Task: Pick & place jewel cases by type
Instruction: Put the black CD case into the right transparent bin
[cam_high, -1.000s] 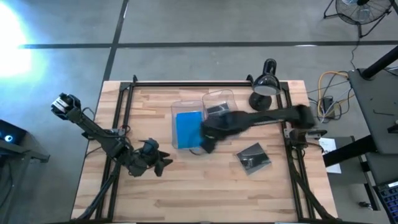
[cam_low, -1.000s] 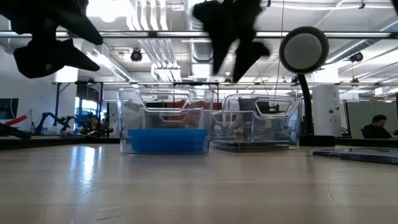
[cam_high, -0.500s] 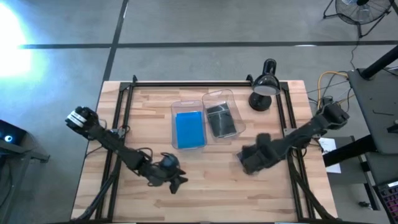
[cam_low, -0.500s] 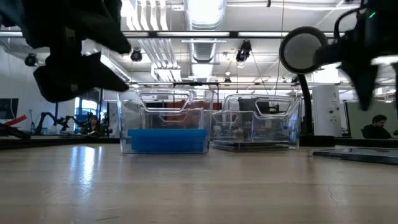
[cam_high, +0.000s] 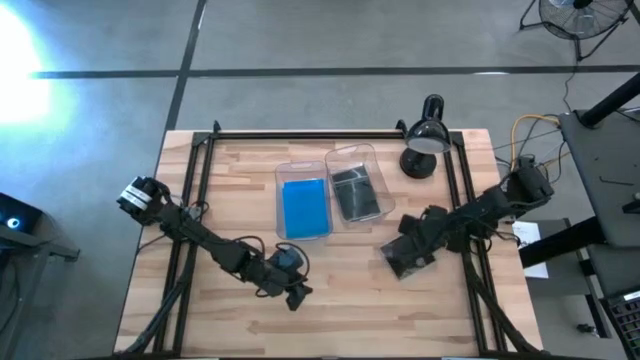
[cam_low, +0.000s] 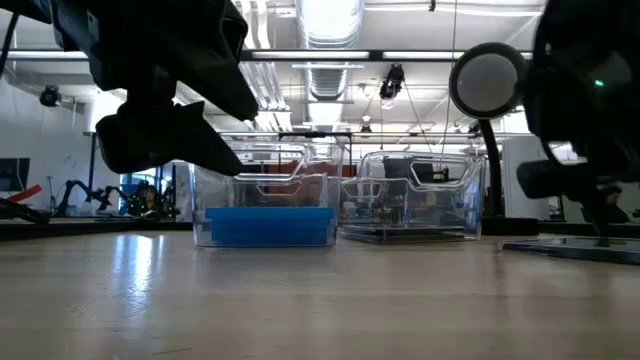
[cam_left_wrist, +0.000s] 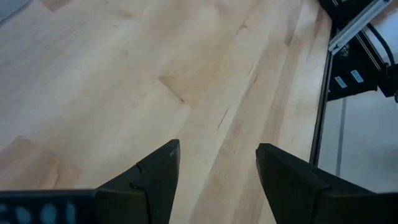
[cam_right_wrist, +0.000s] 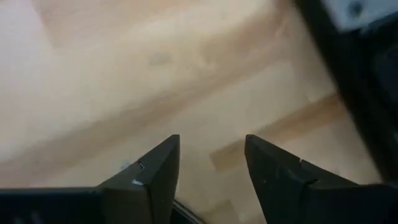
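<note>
Two arms low over table (cam_high: 200, 330); left gripper (cam_left_wrist: 216, 163), right gripper (cam_right_wrist: 210, 160) fingers apart, empty.

Desk lamp (cam_high: 424, 140), 2 clear bins (cam_high: 350, 160)

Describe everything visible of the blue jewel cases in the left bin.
The blue jewel cases are translucent bright blue plastic, lying flat as a low stack on the floor of the clear left bin. From the low view they fill its bottom. Neither gripper touches them; how many there are cannot be told.
</note>
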